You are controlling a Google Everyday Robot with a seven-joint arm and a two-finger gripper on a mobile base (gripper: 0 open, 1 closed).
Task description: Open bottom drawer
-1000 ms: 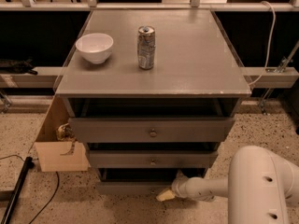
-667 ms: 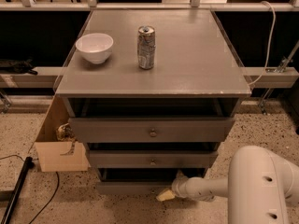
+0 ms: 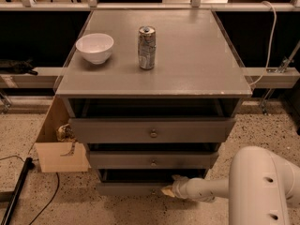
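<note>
1. A grey cabinet holds three drawers, each slightly open
2. The bottom drawer is the cabinet's lowest, with a dark gap above its front
3. The gripper meets that front, right of the cabinet's centre; its grip cannot be told

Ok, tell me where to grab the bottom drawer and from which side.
Grip the bottom drawer at the centre of its thin flat front, coming straight in from the front, low by the floor. The middle drawer has its knob there; the bottom one's is hard to make out. The gripper sits at that front, just right of centre.
</note>
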